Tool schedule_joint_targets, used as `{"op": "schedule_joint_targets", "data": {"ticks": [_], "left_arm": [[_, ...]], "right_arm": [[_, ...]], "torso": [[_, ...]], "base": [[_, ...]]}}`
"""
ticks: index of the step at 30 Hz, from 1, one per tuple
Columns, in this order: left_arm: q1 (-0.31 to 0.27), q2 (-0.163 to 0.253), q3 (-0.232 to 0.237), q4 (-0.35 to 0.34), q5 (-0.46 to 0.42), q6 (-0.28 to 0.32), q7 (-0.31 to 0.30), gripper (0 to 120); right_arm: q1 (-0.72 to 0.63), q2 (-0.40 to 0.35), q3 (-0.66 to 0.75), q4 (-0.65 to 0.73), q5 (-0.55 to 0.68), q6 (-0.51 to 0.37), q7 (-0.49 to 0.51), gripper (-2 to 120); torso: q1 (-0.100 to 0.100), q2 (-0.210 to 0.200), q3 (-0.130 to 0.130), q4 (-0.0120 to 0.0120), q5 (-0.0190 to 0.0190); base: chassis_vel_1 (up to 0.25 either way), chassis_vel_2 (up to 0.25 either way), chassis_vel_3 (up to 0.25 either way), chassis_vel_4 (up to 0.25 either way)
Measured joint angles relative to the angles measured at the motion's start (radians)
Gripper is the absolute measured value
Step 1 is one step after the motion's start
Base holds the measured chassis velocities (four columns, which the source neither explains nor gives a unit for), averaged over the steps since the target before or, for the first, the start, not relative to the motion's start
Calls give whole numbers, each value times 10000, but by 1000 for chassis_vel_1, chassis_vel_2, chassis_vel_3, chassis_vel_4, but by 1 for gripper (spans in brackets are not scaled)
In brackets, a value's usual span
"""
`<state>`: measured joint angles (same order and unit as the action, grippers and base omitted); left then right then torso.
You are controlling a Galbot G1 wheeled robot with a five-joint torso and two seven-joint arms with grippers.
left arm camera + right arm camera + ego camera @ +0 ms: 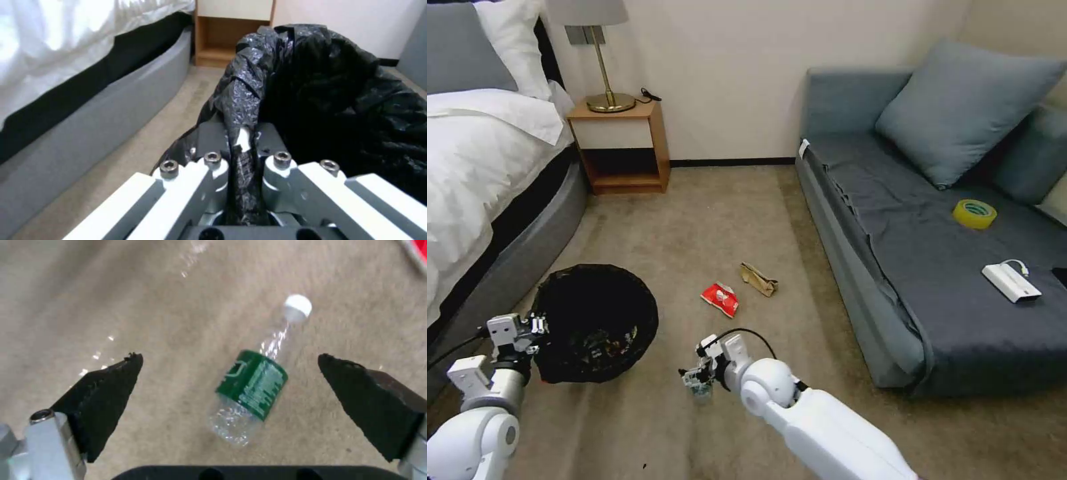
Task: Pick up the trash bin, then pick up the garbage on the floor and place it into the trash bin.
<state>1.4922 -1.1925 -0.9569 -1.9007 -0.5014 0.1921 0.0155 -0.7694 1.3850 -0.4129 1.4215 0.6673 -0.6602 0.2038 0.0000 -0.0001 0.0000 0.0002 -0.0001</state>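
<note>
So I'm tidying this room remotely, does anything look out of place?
Litter on the carpet: a clear plastic bottle with green label lying between the open right end effector fingers, a red-and-white packet and crumpled tan paper.

No text, number or brand name is legible. The green label [252, 384] on the clear plastic bottle [253, 380] carries pale print and a small outlined emblem; the characters cannot be resolved. The red-and-white packet [720, 298] on the carpet shows white markings, likewise unreadable.
</note>
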Motion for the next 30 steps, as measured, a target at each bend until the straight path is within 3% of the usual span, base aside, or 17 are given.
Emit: {"op": "schedule_joint_targets", "data": {"ticks": [13, 23, 30], "left_arm": [[8, 51, -233, -14, -76, -3, 101, 4], [12, -18, -257, -23, -57, 34, 103, 4], [29, -34, -365, 71, -52, 35, 121, 4]], "right_arm": [[621, 1212, 105, -3321, -424, 542, -224, 100], [678, 2071, 26, -4440, -1101, 1003, -411, 100], [615, 2198, -115, -4732, -1453, 1211, -435, 100]], "torso": [[0, 0, 0, -4, -1], [0, 0, 0, -2, 0], [0, 0, 0, -2, 0]], "base": [[0, 0, 0, 0], [0, 0, 0, 0], [0, 0, 0, 0]]}}
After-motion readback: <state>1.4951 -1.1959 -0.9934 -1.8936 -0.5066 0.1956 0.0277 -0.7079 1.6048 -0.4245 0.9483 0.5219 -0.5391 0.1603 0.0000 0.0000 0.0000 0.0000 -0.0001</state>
